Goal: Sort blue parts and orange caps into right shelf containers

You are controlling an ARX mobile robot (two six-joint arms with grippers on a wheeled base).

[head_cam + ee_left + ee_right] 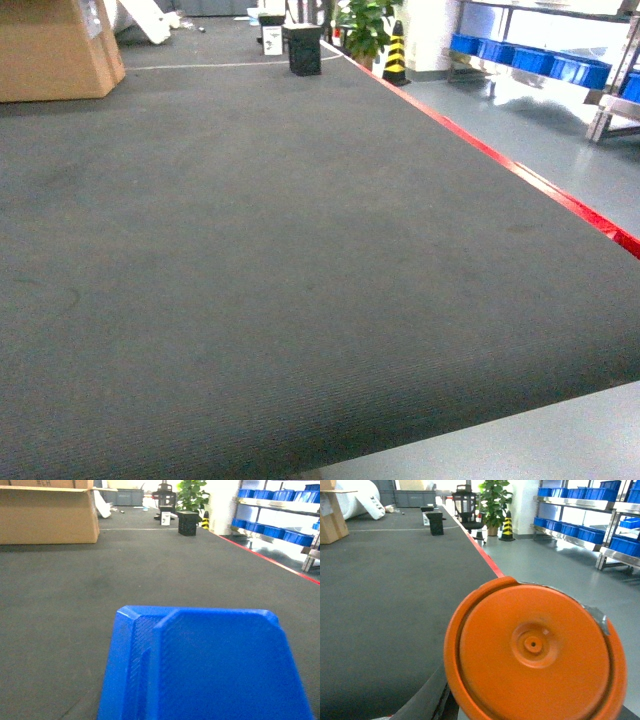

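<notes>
Blue parts: I count one (210, 665), filling the foreground of my left wrist view.
Orange caps: one (535, 652), close up in my right wrist view.
Blue crates on the shelves: too many and too blurred for me to count; one row (530, 58) shows in the head view.
Cardboard boxes: one (55, 48).
Potted plants: one (366, 28).
Striped cones: one (395, 55).

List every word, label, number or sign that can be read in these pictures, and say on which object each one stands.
No text is readable in any view.
White card beside the black bin: it bears dark marks, too small and blurred to read.
Cardboard box: a pale label at its edge, unreadable.
Orange cap: no lettering visible.
Blue part: no lettering visible.
Blue crates on the shelves: no labels legible.
</notes>
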